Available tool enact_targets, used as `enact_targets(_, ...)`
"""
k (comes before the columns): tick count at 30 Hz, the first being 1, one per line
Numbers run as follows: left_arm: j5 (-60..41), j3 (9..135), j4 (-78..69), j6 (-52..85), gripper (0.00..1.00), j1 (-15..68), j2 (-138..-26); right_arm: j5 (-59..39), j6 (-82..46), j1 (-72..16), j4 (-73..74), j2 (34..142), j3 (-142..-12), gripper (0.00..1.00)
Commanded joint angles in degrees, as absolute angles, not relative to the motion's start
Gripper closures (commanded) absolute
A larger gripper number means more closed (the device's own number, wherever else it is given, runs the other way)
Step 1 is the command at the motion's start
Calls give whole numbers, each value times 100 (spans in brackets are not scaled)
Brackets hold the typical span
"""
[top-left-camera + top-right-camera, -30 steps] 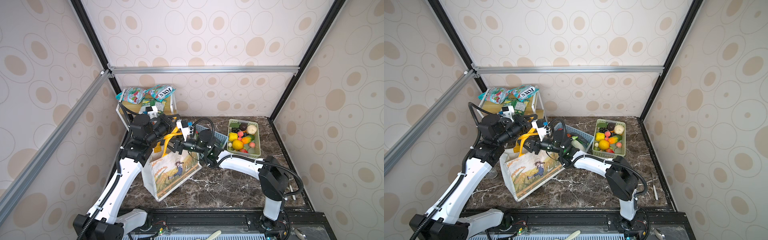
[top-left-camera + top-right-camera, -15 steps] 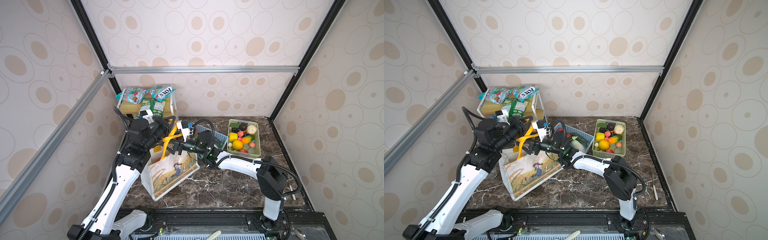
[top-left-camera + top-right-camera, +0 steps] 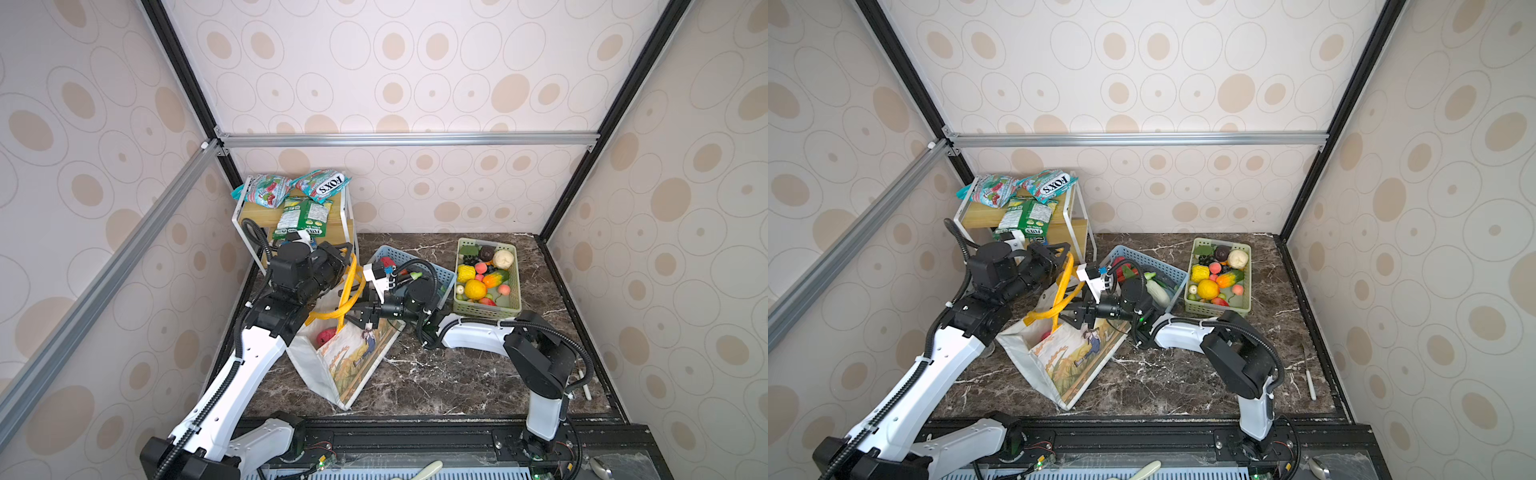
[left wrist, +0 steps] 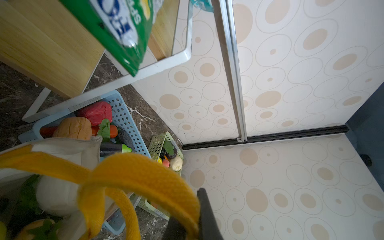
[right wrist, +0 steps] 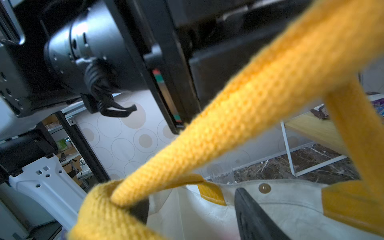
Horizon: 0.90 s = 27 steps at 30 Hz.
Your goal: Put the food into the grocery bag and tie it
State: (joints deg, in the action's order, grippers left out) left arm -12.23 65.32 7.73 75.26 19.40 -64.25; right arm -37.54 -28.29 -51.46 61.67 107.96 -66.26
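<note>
In both top views the grocery bag [image 3: 309, 365] stood tilted on the bench [image 3: 457, 374] between my two arms. A red piece of food [image 3: 326, 334] showed inside it, and more lay in the green basket [image 3: 486, 309] and the blue basket [image 3: 442, 274]. The left end effector [image 3: 343, 259] was clamped together on the yellow handles [image 3: 353, 286], lifting them above the bag's mouth. The right end effector [image 3: 359, 319] sat just beside the lower crossing of the straps.

Through the left wrist camera, one strap ran into the closed dark fingers and looped over another strap, so I judged a knot had been begun.

Through the right wrist camera, the fingers [image 5: 253, 214] stood apart and gripped nothing, one touching the spot where the straps crossed. To do this well, I judged the left pull should be steady and upward. The right should close on the free strap near the crossing, then draw away slowly, snugging the knot without tipping the bag.
</note>
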Motion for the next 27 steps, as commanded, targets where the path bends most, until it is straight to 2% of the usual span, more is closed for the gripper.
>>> enact_targets(1,-1154,6943,343,7357,100,2035,-6537,-4048,-2873,-5202,6968,10943,-6777,29)
enact_targets(3,-1103,6935,367,7318,100,2048,-6520,-4291,-2889,-5207,7032,11042,-6887,29)
enact_targets(8,-1537,7282,803,6584,100,2037,-6667,-4936,-2341,-5183,6070,11121,-7053,34)
enact_targets(12,-1509,7433,1704,5795,100,2014,-6608,-4731,-2428,-5134,6012,10937,-6740,35)
enact_targets(16,-1214,7559,2635,5085,86,1889,-6505,-4353,-2563,-5061,5703,10628,-6473,35)
enact_targets(18,-1571,7613,2872,4854,65,1786,-6557,-4151,-2688,-5051,5657,10510,-6399,35)
enact_targets(21,-1997,7756,3354,4466,47,1755,-6686,-3852,-2795,-5028,5424,10361,-6381,35)
enact_targets(27,-2338,7770,3921,3521,41,1401,-6452,-3858,-2925,-4944,5128,10241,-6380,35)
